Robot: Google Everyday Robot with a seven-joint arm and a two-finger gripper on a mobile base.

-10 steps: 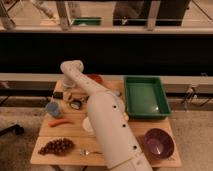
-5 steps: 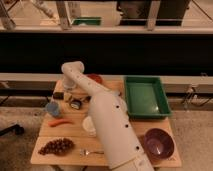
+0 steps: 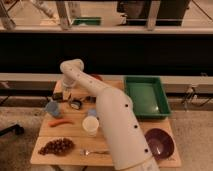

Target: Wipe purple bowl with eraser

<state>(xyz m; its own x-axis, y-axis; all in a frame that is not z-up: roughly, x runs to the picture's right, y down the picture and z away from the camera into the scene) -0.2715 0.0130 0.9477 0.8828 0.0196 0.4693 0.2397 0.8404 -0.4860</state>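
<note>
— Tool first: where does it sit?
— Low over the far-left end of the wooden surface, at the end of the smooth white arm that bends across the middle of the view. I cannot tell how wide it stands or whether it has hold of anything; the wrist hides its tip.
— And the eraser?
— A small dark block lies right by the tool on the left edge of the surface; that looks like the eraser, though I cannot tell if the two touch.
— Purple bowl?
— Purple bowl sits at the near-right corner, well apart from the tool. Round, deep, glossy, dark.
— Any writing or labels to read?
— None that I can make out.
— Other shapes and materials?
— A green rectangular plastic tray with raised walls on the right. A plain white cup, upright, near the middle. A small blue cup at the left. A thin orange carrot beside it. A bunch of dark red grapes at the near-left. A metal fork near the front edge. A small dark object with a pale face just beside the tool.
</note>
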